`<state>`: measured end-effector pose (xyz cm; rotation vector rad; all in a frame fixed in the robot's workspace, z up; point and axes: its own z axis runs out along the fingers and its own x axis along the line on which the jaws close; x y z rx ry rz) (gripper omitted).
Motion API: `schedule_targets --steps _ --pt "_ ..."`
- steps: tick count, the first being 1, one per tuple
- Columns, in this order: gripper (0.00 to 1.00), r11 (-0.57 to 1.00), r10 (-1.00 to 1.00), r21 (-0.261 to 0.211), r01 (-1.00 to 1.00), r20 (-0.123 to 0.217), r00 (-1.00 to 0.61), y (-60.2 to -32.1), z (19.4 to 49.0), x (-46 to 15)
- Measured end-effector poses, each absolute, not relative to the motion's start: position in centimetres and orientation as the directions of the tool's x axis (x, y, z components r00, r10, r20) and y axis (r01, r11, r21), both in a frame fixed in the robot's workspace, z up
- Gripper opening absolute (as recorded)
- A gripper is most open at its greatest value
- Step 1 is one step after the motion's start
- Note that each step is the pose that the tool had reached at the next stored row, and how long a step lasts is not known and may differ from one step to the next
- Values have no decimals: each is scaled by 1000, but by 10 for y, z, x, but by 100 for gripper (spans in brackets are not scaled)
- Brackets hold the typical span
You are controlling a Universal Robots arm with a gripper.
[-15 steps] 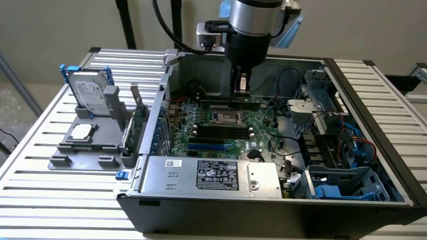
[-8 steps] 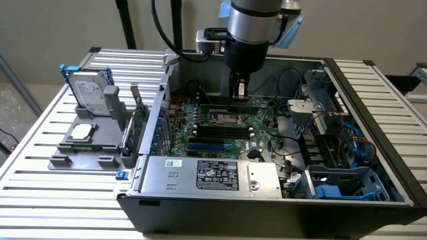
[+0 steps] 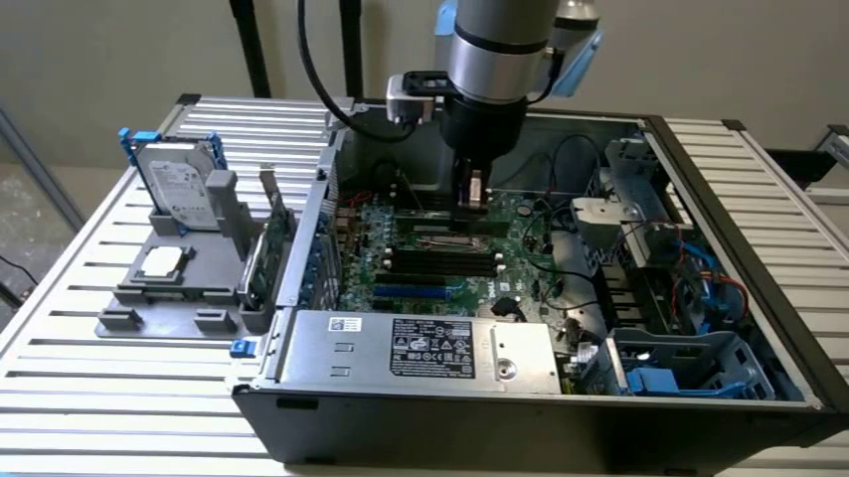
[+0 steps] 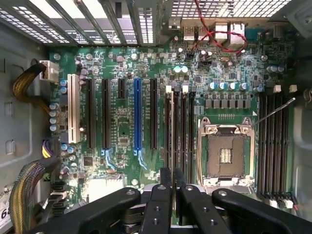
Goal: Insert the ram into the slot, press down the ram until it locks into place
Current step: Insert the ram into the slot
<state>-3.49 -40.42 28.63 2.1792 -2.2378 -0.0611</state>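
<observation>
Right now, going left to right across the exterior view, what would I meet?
A silver hard drive in a blue bracket → upright green expansion card → black robot hand → blue plastic drive cage.

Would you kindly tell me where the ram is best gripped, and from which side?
Pinch the ram across its two flat faces at the upper long edge, coming straight down from above. It stands on edge, thin, over the slot, with parallel memory sockets close alongside. The gripper holds it so.

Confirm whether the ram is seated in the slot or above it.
Cannot tell: the ram, clamped in the gripper, lines up edge-on over the slot, hiding its height.
</observation>
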Motion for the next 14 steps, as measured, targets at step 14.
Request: schedule_targets --steps 14 --pt "13 26 -1000 40 -999 -15 -27 -404 261 -36"
